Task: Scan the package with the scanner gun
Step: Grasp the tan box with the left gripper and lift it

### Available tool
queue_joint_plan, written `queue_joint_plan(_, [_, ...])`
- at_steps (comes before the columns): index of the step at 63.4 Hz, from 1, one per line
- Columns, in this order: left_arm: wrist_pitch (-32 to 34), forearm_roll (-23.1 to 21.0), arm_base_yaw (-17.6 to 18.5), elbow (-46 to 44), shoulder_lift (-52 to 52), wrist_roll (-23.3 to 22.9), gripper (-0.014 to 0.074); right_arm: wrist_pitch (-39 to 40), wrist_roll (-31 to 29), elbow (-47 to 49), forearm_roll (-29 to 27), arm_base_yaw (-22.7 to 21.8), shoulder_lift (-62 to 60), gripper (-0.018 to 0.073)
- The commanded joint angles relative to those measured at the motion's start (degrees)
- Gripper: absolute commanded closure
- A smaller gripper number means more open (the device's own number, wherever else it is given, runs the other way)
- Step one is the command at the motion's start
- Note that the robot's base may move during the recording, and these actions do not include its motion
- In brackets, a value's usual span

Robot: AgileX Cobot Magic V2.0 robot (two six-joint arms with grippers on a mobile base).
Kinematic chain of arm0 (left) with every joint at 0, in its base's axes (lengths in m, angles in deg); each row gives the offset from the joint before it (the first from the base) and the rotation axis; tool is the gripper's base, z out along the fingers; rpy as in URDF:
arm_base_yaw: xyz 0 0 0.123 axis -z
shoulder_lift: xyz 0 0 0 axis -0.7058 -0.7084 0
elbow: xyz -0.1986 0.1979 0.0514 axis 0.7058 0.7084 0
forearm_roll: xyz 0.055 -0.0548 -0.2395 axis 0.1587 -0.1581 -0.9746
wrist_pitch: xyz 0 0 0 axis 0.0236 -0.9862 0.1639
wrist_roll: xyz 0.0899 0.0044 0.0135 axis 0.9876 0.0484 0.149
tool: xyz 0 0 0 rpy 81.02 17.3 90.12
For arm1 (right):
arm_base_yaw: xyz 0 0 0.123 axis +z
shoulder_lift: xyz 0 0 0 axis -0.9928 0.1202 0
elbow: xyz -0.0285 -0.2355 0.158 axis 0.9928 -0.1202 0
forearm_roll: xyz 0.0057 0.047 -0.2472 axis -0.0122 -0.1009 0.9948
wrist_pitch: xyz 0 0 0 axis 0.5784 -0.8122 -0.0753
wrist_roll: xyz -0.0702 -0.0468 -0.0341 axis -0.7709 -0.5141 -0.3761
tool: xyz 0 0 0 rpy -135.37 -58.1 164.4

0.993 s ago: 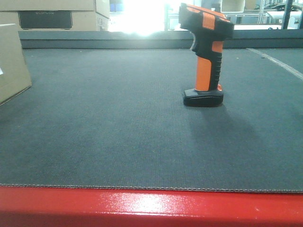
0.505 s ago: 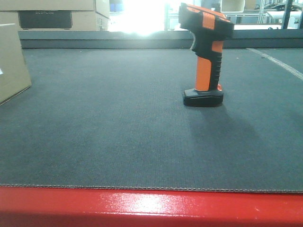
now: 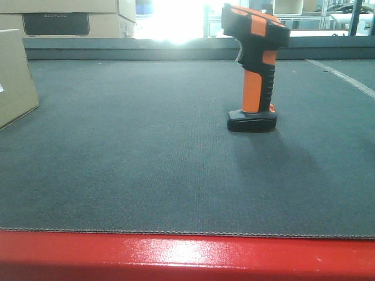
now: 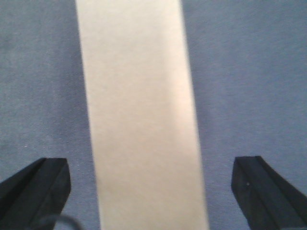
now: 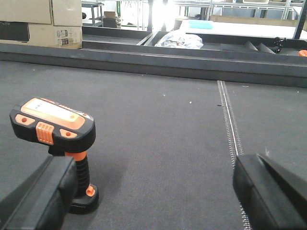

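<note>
- Your scanner gun (image 3: pixel 256 70) stands upright on its flat black base on the bench (image 3: pixel 129 175). It is right of the middle and well back from the red front edge.
- Your package (image 3: pixel 14 76) sits toward the bench's left side, well apart from the scanner gun and partly cut off by the picture's edge.
- Your left gripper (image 4: pixel 151 167) hangs over the package, which shows there as a plain tan strip. Its fingers (image 4: pixel 38 191) are released and spread wide, one on either side, clear of the cardboard.
- Your right gripper (image 5: pixel 153 165) sits by the scanner gun, with its fingers (image 5: pixel 268 191) released and wide apart. One finger overlaps the handle in the wrist view, and you cannot tell whether it touches.
- Larger cardboard boxes (image 3: pixel 55 23) with a dark panel stand beyond the far left corner.
</note>
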Motion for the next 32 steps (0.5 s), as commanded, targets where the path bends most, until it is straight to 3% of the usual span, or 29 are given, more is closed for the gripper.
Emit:
queue_joint_plan(1, [0.71,0.0,-0.27,-0.54,-0.84,0.0,0.0019,0.64,0.07,0.5,0.45,-0.05,0.34,0.0])
queue_joint_plan(17, [1.75,-0.4,-0.27,-0.43,-2.52,-0.41,0.0037,0.42,0.07,0.5,0.45,-0.05,0.34,0.0])
queue_joint_plan(32, [1.59,-0.4,-0.27,-0.43,-2.83,-1.46,0.0161,0.42,0.07,0.5,0.45,-0.05,0.34,0.0])
